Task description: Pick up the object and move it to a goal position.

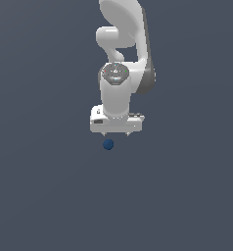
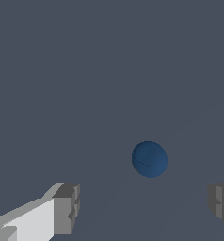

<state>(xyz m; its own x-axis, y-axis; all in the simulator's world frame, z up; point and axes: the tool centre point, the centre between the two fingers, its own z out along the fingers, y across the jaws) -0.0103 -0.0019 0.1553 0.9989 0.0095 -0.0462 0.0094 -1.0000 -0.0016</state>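
Observation:
A small dark blue ball [image 1: 108, 144] lies on the plain grey surface. In the exterior view it sits just below the white gripper [image 1: 116, 134], slightly toward that view's left. In the wrist view the ball [image 2: 149, 159] lies ahead of the gripper [image 2: 144, 207], a little beyond the gap between the two grey fingertips [image 2: 67, 207]. The jaws stand wide apart and hold nothing. The gripper points straight down over the surface.
The white arm [image 1: 123, 44] rises above the gripper in the exterior view. The flat grey surface [image 1: 40, 196] shows no other objects and no visible goal marker.

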